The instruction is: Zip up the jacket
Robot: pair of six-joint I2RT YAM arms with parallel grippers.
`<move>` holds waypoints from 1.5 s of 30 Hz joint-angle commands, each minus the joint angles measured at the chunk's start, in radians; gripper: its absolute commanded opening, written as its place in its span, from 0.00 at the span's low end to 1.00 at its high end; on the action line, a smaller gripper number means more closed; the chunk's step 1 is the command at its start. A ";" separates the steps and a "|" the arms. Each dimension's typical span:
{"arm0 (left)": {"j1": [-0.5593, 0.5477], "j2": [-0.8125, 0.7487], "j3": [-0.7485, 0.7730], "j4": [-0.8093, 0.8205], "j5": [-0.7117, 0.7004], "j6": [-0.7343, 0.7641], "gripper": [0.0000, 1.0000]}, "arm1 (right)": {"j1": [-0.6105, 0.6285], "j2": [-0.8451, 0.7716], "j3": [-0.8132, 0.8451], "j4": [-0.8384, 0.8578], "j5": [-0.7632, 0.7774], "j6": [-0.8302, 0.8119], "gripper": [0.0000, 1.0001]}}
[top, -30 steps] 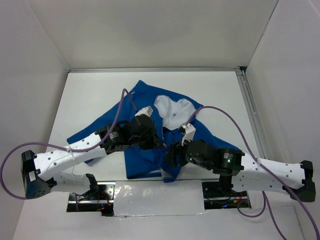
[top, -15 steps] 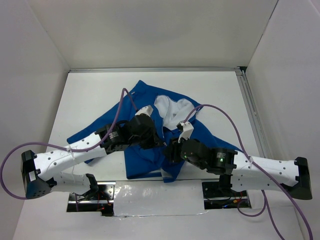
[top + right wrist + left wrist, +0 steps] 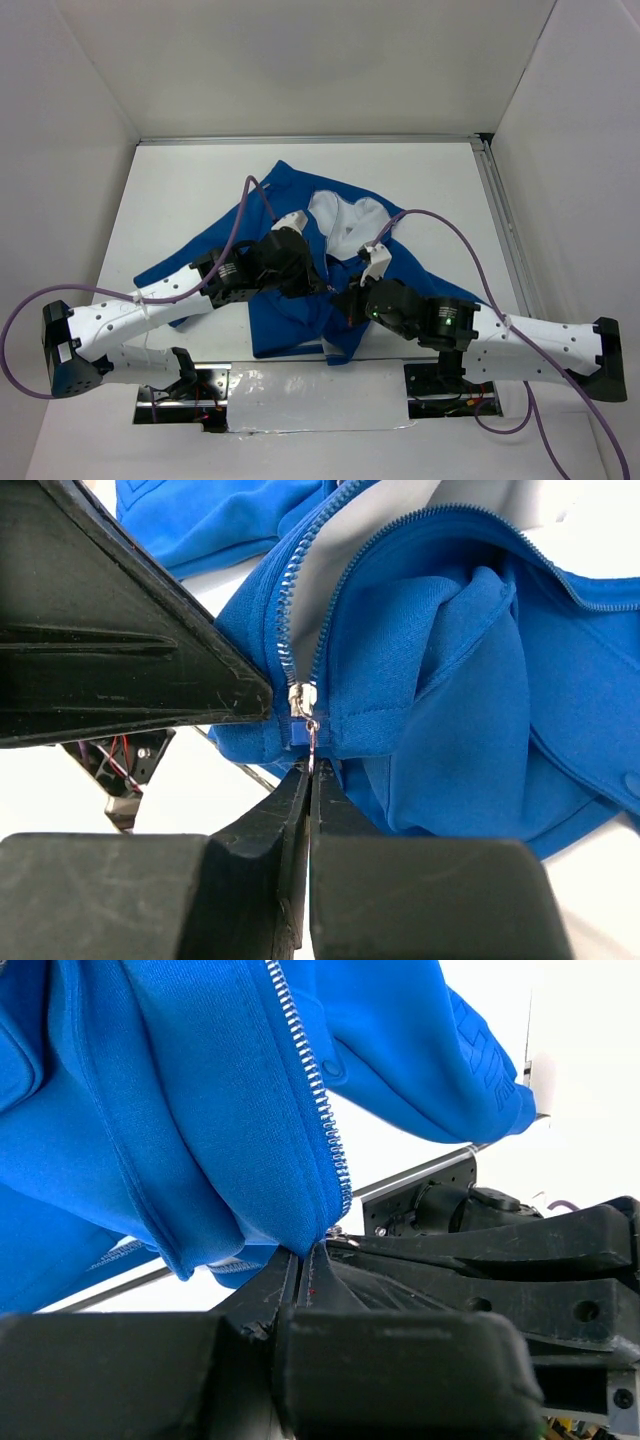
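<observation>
The blue jacket (image 3: 285, 325) lies crumpled mid-table, its white lining (image 3: 345, 220) showing at the collar. My left gripper (image 3: 322, 287) is shut on the jacket's bottom hem (image 3: 250, 1250), right at the lower end of the zipper teeth (image 3: 315, 1090). My right gripper (image 3: 345, 298) sits just beside it. In the right wrist view the right gripper (image 3: 311, 770) is shut on the small metal zipper pull (image 3: 311, 742), which hangs from the slider (image 3: 301, 700) at the bottom of the open zipper. A left finger (image 3: 130, 680) fills the left of that view.
Purple cables (image 3: 245, 200) loop over both arms and the jacket. A metal rail (image 3: 500, 220) runs along the table's right side, with white walls around. A silvery taped strip (image 3: 315, 400) and two open cut-outs with wiring lie at the near edge.
The right gripper has closed from open onto the zipper pull, after edging left toward the left gripper. The left arm has held still, gripping the hem.
</observation>
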 commanded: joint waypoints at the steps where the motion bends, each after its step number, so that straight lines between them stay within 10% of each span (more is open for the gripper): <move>1: -0.002 -0.002 0.031 0.008 -0.004 0.037 0.00 | 0.002 -0.034 0.023 -0.020 0.023 -0.007 0.00; 21: -0.005 0.037 0.004 0.106 0.060 0.364 0.00 | -0.041 0.178 0.306 -0.425 -0.025 -0.245 0.00; 45: -0.015 0.001 -0.070 0.124 0.226 0.424 0.00 | -0.150 0.018 0.212 -0.115 0.116 -0.197 0.00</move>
